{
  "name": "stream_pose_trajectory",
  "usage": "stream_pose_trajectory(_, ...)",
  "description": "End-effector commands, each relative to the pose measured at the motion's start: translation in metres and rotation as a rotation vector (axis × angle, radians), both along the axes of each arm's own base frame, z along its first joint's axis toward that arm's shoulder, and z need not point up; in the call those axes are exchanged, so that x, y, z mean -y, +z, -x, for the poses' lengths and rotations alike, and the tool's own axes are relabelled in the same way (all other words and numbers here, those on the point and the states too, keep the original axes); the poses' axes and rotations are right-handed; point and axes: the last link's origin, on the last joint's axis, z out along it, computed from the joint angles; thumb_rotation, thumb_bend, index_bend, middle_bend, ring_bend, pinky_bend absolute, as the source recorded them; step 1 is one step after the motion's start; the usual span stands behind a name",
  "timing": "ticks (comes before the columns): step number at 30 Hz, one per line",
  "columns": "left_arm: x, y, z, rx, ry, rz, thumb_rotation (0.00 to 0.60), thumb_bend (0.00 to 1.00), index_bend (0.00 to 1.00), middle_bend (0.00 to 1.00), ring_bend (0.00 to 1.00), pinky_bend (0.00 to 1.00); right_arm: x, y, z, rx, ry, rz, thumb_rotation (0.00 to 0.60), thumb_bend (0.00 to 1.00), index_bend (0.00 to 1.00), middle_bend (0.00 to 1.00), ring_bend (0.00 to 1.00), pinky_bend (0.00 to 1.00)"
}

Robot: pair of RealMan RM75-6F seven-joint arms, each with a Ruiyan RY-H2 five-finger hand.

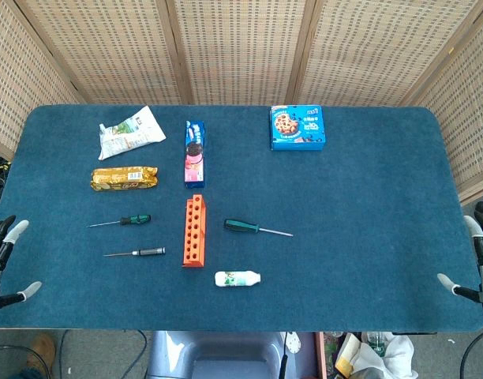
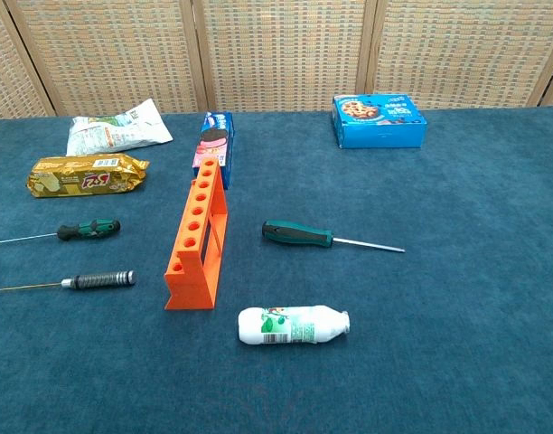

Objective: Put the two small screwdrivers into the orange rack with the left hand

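The orange rack (image 1: 194, 231) (image 2: 197, 243) stands mid-table with a row of holes on top. Left of it lie two small screwdrivers: a green-handled one (image 1: 121, 222) (image 2: 73, 231) and, nearer the front, a dark knurled-handled one (image 1: 136, 253) (image 2: 82, 280). Both point their shafts to the left. My left hand (image 1: 6, 260) hangs at the table's left edge, fingers apart, holding nothing, well away from the screwdrivers. At the right edge my right hand (image 1: 477, 264) is likewise open and empty. Neither hand shows in the chest view.
A larger green screwdriver (image 1: 256, 228) (image 2: 317, 237) lies right of the rack. A small white bottle (image 1: 237, 278) (image 2: 293, 325) lies in front. Behind are a gold snack pack (image 1: 125, 178), a white pouch (image 1: 129, 132), a cookie pack (image 1: 195, 151) and a blue box (image 1: 297, 127).
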Motion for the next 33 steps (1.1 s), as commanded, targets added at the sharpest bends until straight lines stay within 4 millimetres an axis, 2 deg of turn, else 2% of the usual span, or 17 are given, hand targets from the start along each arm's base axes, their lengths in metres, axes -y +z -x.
stream_pose_trajectory(1, -0.003, -0.005, -0.001, 0.008, -0.014, 0.015, 0.600, 0.00, 0.00, 0.00, 0.00, 0.00, -0.001, 0.001, 0.000, 0.010, -0.001, 0.001, 0.600, 0.00, 0.00, 0.00, 0.00, 0.00)
stream_pose_trajectory(7, -0.036, -0.032, -0.016, 0.043, -0.055, 0.103, 0.600, 0.00, 0.01, 0.00, 0.00, 0.00, 0.000, 0.000, -0.001, 0.021, 0.000, -0.016, 0.600, 0.00, 0.00, 0.00, 0.00, 0.00)
stream_pose_trajectory(11, -0.068, -0.064, -0.037, 0.024, -0.080, 0.207, 0.600, 0.00, 0.18, 0.00, 0.00, 0.00, 0.001, -0.003, -0.002, 0.026, 0.004, -0.032, 0.600, 0.00, 0.00, 0.00, 0.00, 0.00)
stream_pose_trajectory(16, -0.099, -0.101, -0.055, 0.020, -0.054, 0.284, 0.600, 0.06, 0.31, 0.00, 0.00, 0.00, 0.003, -0.003, -0.001, 0.033, -0.001, -0.046, 0.600, 0.00, 0.00, 0.00, 0.00, 0.00)
stream_pose_trajectory(20, -0.110, -0.121, -0.062, 0.004, -0.033, 0.312, 0.600, 0.15, 0.37, 0.00, 0.00, 0.00, 0.004, -0.002, 0.001, 0.042, -0.010, -0.049, 0.600, 0.00, 0.00, 0.00, 0.00, 0.00)
stream_pose_trajectory(25, -0.113, -0.147, -0.065, -0.016, 0.008, 0.361, 0.600, 0.16, 0.38, 0.00, 0.00, 0.00, 0.005, 0.000, 0.001, 0.055, -0.015, -0.051, 0.600, 0.00, 0.00, 0.00, 0.00, 0.00)
stream_pose_trajectory(33, -0.116, -0.174, -0.064, -0.067, 0.035, 0.385, 0.600, 0.18, 0.41, 0.00, 0.00, 0.00, 0.006, 0.001, 0.002, 0.069, -0.018, -0.060, 0.600, 0.00, 0.00, 0.00, 0.00, 0.00)
